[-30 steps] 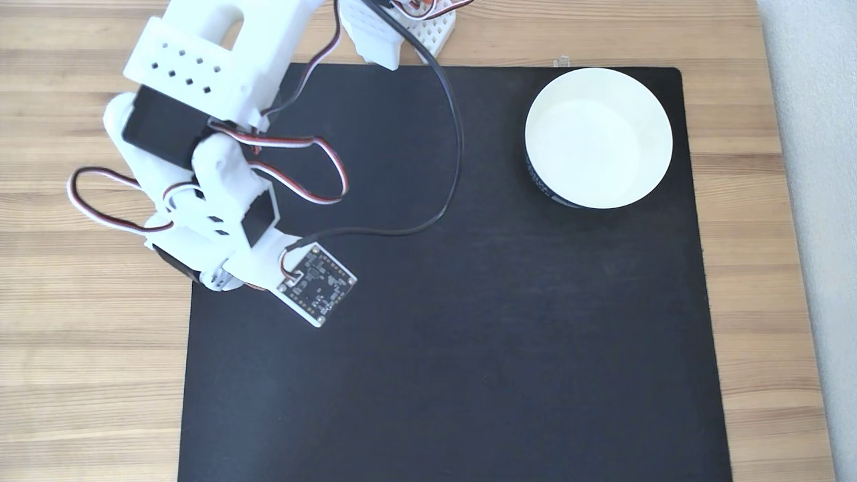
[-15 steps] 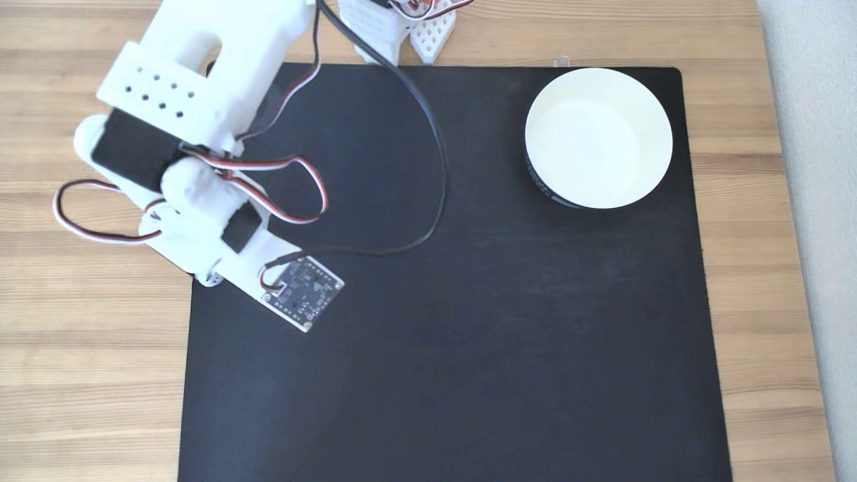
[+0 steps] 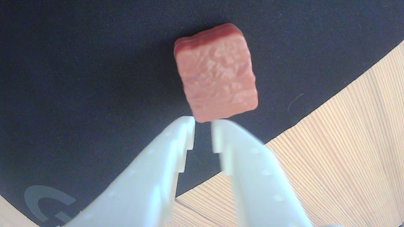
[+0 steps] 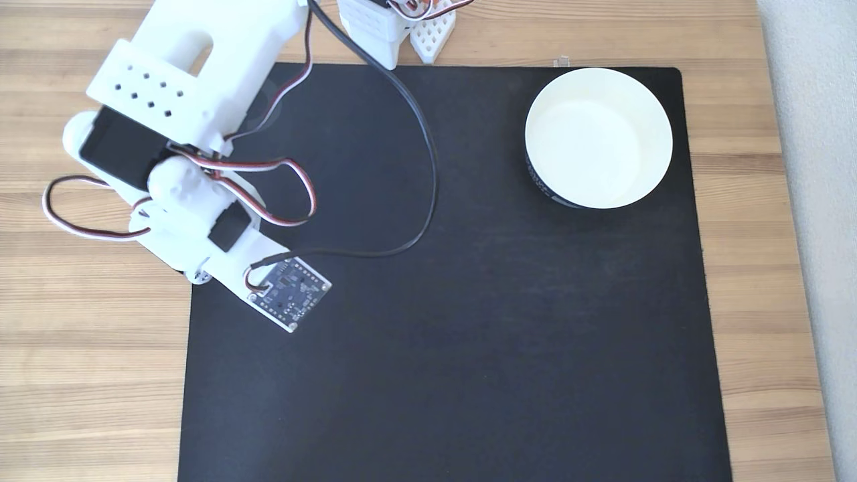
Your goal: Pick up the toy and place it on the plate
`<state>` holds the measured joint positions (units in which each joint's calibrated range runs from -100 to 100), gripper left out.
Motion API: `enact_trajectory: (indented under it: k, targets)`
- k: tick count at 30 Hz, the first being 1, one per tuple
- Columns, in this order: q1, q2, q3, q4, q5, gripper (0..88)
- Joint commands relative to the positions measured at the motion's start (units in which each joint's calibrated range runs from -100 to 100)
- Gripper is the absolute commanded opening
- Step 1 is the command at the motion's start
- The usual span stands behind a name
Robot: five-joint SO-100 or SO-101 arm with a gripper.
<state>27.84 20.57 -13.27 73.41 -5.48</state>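
The table (image 4: 94, 375) carries a black mat (image 4: 455, 348). The plate (image 4: 598, 137) sits at the mat's far right corner in the fixed view. The toy (image 3: 216, 72) lies on the mat near its edge. The hand (image 3: 203, 122) hovers just short of it, fingers slightly spread. The toy appears light and rigid; grip across its short flat sides.

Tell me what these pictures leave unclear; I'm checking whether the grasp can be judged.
- Toy: hidden under the arm in the fixed view.
- Gripper: wrist view, tips blurred at the toy's near edge; contact or height above the black mat unclear.
- Plate: side print too small in the fixed view.
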Motion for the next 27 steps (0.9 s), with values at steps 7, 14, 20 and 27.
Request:
enact_trajectory:
  k: [7,14,20,27]
  targets:
    - [-2.54,-0.35,-7.95,4.66,3.71,31.1]
    - [-2.37,0.32,-7.59,4.75,3.66,31.1]
    - [-1.70,0.40,-7.59,6.61,3.66,31.1]
    - [-2.04,0.48,-7.50,10.34,3.66,34.3]
